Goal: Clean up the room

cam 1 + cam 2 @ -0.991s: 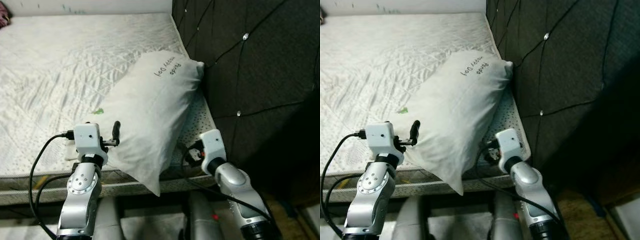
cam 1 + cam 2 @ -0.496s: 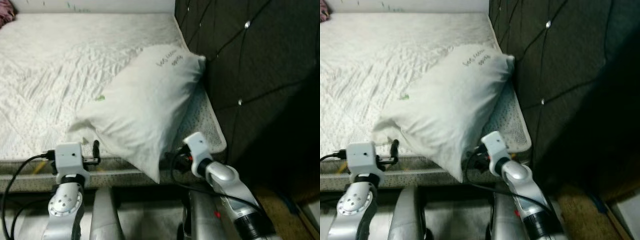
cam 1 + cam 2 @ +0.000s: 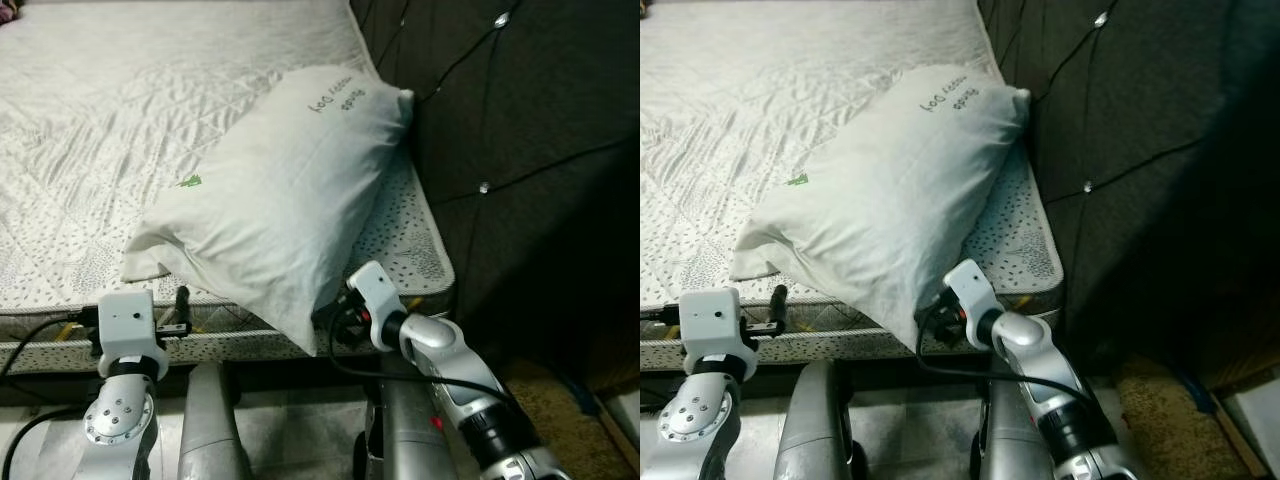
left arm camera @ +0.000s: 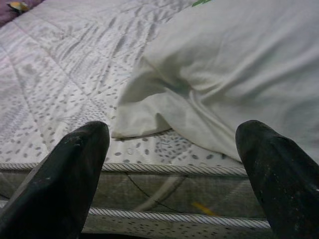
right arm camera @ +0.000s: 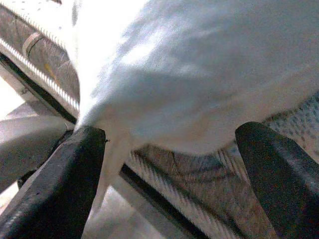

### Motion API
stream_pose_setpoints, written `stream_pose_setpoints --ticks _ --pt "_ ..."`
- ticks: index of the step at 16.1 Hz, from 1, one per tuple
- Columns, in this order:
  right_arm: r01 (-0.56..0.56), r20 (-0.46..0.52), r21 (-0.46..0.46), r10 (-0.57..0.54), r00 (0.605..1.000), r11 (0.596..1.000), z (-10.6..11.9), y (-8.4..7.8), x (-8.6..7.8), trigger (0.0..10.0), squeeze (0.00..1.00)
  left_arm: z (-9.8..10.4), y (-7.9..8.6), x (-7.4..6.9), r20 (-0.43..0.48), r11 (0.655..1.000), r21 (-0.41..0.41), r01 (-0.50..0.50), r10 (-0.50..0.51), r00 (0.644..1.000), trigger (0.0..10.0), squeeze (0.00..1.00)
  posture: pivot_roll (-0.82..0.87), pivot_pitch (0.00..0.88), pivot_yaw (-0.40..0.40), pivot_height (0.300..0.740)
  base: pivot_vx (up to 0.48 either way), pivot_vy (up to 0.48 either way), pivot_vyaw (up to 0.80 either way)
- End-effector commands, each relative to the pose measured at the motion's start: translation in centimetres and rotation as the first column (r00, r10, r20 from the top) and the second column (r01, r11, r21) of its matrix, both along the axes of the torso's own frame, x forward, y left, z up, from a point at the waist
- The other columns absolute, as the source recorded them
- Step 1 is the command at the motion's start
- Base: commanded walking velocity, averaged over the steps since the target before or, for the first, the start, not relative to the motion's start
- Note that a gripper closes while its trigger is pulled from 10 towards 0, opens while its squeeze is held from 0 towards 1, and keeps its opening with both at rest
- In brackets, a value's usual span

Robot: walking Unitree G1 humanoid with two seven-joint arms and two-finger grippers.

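Note:
A white pillow with handwriting near its top lies tilted on the mattress, its upper end against the dark headboard. One lower corner hangs over the mattress's front edge. My left gripper is open, low at the front edge and a little short of the pillow's left corner. My right gripper is open too, just to the right of the overhanging corner, and the pillow's underside bulges between its spread fingers. Nothing is gripped.
The tufted headboard forms a wall on the right. The quilted mattress stretches away to the left and back. My silver legs stand against the bed base. A brown rug lies on the floor at the right.
Both grippers have dropped from the pillow's sides to the mattress's front edge. The pillow has settled flatter, its left corner spread on the mattress. The camera has tilted down.

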State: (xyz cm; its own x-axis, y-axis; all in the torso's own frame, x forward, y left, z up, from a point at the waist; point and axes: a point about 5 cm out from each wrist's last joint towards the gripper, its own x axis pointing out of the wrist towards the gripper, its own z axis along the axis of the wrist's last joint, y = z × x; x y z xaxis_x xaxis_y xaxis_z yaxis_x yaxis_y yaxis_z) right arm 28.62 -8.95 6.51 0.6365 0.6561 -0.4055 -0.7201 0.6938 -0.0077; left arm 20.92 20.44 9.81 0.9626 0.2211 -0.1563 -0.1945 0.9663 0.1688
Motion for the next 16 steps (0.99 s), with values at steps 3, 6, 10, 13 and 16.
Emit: stream_pose_setpoints --ticks 3,6,10,13,16 --pt "-0.015 -0.009 0.017 0.016 1.000 1.000 0.1 1.0 0.3 10.0 0.00 0.2 0.2 0.1 0.004 1.000 0.003 -0.005 0.005 1.000 10.0 0.00 0.09 0.106 -0.007 0.506 0.000 0.000 0.00" --pt "-0.034 -0.035 0.062 0.036 0.999 0.998 0.3 1.5 0.4 10.0 0.00 0.3 0.1 0.2 0.018 1.000 -0.003 -0.009 0.009 1.000 10.0 0.00 0.09 0.101 -0.016 0.506 0.000 0.000 0.00" --pt "-0.116 -0.101 0.151 0.132 0.986 0.982 1.6 0.4 0.7 10.0 0.00 0.3 0.0 0.4 0.024 1.000 -0.014 0.000 0.000 1.000 10.0 0.00 0.09 0.099 -0.015 0.506 0.000 0.000 0.00" --pt "-0.078 -0.106 0.190 0.099 0.989 0.979 2.1 0.2 1.4 10.0 0.00 0.3 -0.2 0.6 0.027 1.000 -0.019 0.008 -0.008 1.000 10.0 0.00 0.09 0.098 -0.013 0.506 0.000 0.000 0.00" --pt "0.008 -0.144 0.262 0.032 0.989 0.965 2.7 1.1 1.7 10.0 0.00 0.4 -0.4 0.8 0.032 0.999 -0.026 0.019 -0.018 0.999 10.0 0.00 0.09 0.095 -0.010 0.506 0.000 0.000 0.00"
